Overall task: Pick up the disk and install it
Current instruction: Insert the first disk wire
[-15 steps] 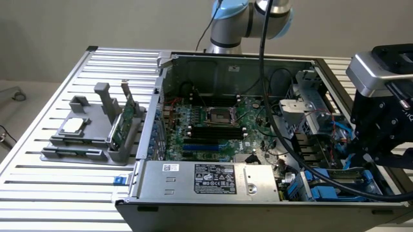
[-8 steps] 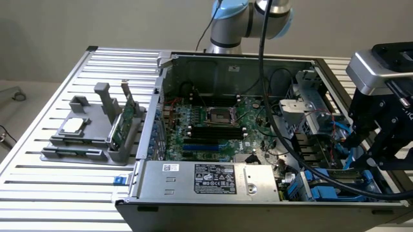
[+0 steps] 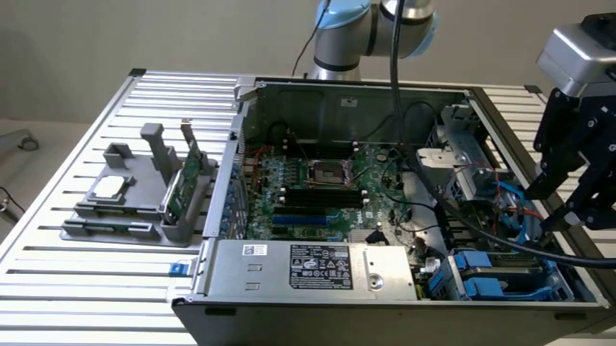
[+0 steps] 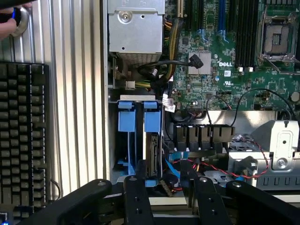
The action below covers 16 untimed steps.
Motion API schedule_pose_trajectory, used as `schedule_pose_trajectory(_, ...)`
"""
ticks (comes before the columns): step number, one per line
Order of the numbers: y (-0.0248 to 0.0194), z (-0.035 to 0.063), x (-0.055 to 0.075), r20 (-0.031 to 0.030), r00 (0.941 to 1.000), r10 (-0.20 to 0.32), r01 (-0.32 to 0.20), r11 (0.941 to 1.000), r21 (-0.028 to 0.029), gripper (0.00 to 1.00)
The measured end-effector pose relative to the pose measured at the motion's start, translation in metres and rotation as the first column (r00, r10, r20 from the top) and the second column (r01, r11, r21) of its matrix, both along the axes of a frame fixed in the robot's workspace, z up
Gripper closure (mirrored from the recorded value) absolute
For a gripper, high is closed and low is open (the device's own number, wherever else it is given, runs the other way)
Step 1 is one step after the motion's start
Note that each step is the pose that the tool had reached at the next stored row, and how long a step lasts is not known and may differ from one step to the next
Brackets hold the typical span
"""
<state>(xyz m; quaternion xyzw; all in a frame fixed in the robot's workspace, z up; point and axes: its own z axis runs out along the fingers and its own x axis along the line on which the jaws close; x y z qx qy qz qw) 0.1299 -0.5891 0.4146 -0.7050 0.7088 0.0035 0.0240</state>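
Hovering gripper (image 4: 165, 171), jaws apart, near slotted disk (image 4: 154, 150)

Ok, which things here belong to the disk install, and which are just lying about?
Job: disk in its blue bracket, drive bay, computer case, open end effector.
Lying about: green circuit card, small silver chip, grey holder, keyboard.
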Motion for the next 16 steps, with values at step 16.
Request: schedule_pose_trajectory(16, 0.0072, -0.0047, 0.0, 0.0, 0.9858, -0.168, 0.168, 0.9858, -0.0001, 0.58)
